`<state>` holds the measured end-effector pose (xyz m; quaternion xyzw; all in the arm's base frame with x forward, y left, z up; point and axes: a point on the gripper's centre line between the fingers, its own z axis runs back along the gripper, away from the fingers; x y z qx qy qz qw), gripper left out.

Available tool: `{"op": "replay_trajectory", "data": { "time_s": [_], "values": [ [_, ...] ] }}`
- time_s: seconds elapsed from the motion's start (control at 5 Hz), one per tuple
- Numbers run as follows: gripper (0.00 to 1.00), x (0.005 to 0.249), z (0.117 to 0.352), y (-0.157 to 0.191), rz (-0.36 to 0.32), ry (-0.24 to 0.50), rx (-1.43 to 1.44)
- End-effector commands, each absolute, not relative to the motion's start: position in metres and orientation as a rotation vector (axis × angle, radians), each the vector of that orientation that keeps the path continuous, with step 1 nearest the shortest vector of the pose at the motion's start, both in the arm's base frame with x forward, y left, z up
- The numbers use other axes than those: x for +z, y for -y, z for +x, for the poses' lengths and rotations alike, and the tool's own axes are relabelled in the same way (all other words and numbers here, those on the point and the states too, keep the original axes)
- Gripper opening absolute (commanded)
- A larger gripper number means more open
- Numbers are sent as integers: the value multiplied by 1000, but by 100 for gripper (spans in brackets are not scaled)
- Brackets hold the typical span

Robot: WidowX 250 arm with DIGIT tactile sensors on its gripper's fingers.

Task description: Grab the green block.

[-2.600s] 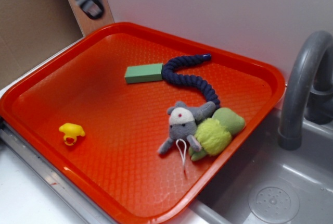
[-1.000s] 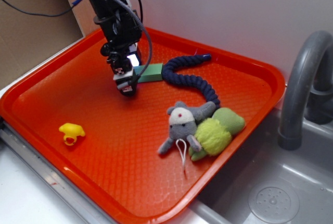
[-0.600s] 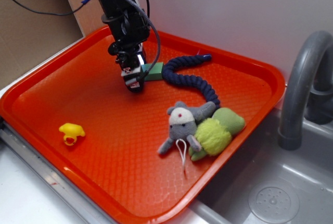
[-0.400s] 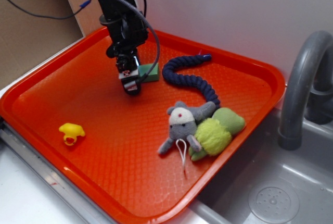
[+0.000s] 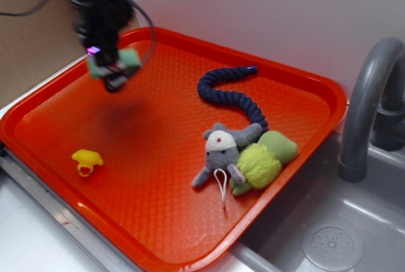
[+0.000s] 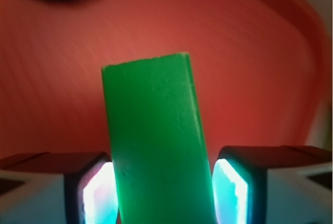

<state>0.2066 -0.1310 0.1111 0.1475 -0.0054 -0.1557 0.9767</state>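
Green block (image 5: 126,61) sits between the gripper (image 5: 114,69) fingers, up in the air over the far left corner of the orange tray (image 5: 304,88). This side view is blurry there, but a dark shadow lies on the tray under the block, so it is not touching. A blue rope (image 5: 228,95), a gray toy mouse (image 5: 221,148), a fuzzy green lump (image 5: 259,164) and a small yellow toy (image 5: 87,160) lie on the tray. A gray sink (image 5: 329,234) with a tap (image 5: 367,101) is on the right.

From the wrist camera, the green block (image 6: 156,140) fills the gap between the two fingers (image 6: 234,187). They pinch its long sides, and its long way points straight out ahead. Below it there is only bare tray (image 6: 250,52), with the rim off to the right. I think the grab is done.
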Motion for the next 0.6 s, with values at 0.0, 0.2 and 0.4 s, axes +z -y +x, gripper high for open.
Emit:
{"op": "replay_trajectory", "data": {
  "time_s": [0.0, 0.2, 0.4],
  "values": [
    [0, 196, 156, 105, 335, 46, -17],
    [0, 216, 146, 73, 249, 138, 94],
    [0, 224, 146, 55, 224, 157, 164]
  ]
}}
